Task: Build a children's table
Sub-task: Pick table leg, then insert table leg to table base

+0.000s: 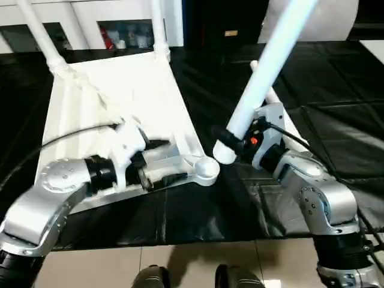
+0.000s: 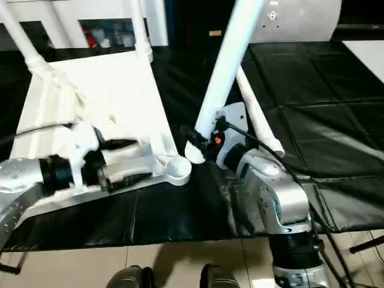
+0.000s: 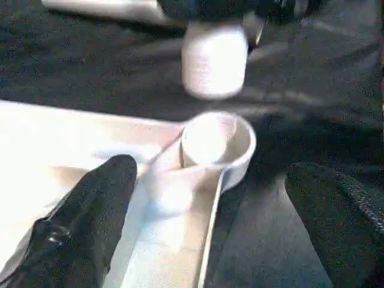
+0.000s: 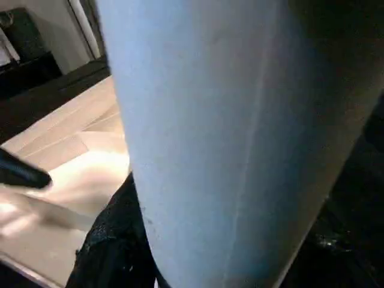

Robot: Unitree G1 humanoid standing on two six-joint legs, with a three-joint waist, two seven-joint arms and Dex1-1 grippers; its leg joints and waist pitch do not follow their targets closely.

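The children's table top [image 1: 120,90] lies underside up on black mats. Two white legs [image 1: 39,33] [image 1: 158,24] stand in its far corner sockets. My left gripper [image 1: 163,161] is open, its fingers [image 3: 90,210] either side of the top's rim just short of the near right corner socket [image 1: 206,168], which is empty. My right gripper [image 1: 234,139] is shut on a third white leg [image 1: 264,72]. That leg leans up and away to the right. Its lower end [image 3: 214,63] hangs right next to the empty socket, slightly above the mat.
Another white leg [image 2: 258,114] lies on the mat behind my right arm. A white cabinet with glass doors [image 1: 120,30] stands at the back. The mat's near edge meets pale floor tiles, where my feet [image 1: 150,277] show.
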